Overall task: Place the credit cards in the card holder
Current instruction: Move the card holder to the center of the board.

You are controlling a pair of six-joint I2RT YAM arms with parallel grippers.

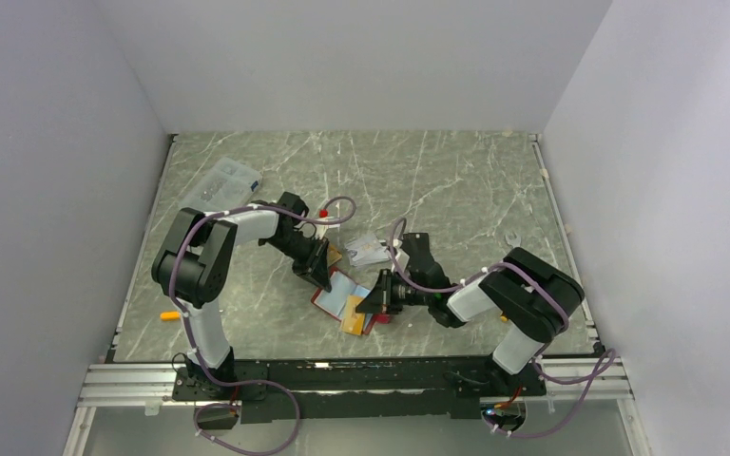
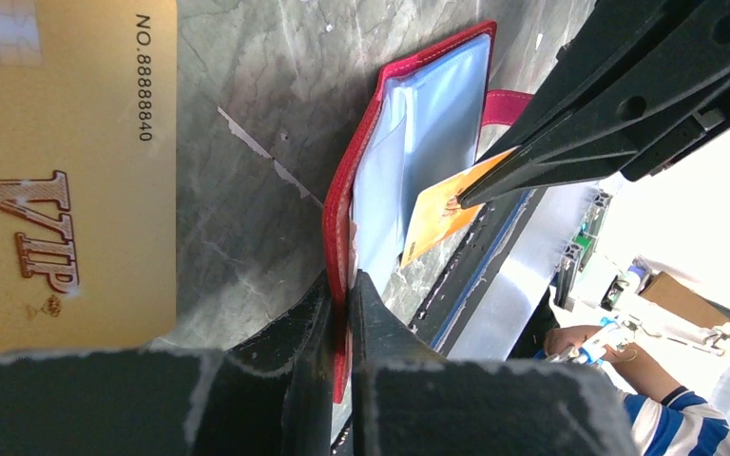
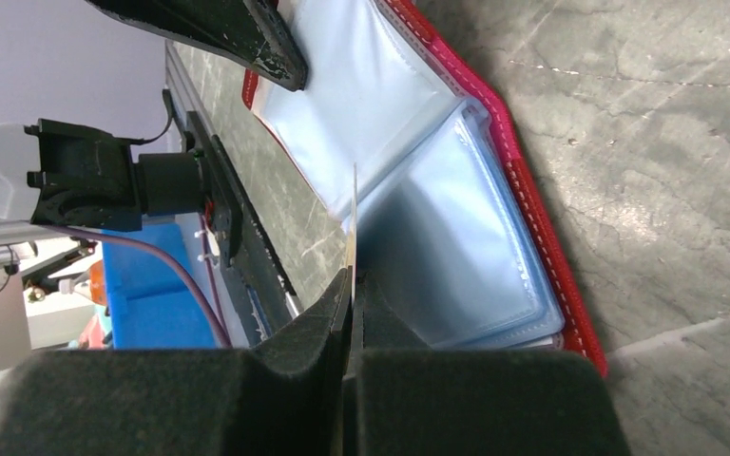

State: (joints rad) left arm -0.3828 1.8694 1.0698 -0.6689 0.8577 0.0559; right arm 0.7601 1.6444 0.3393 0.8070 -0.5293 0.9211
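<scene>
Marble tabletop (image 1: 456, 180): left end effector (image 2: 344, 285) pinches card holder (image 2: 437, 114); right end effector (image 3: 352, 280) pinches gold card (image 2: 437, 214).

Top view looks down; both wrist views share the card holder (image 2: 418, 152) close-up.

Both arms inward, jaws nearly closed

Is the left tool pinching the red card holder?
Touching. In the left wrist view, the left tool has both tips closed on the red edge of the card holder, with no gap visible.
</scene>
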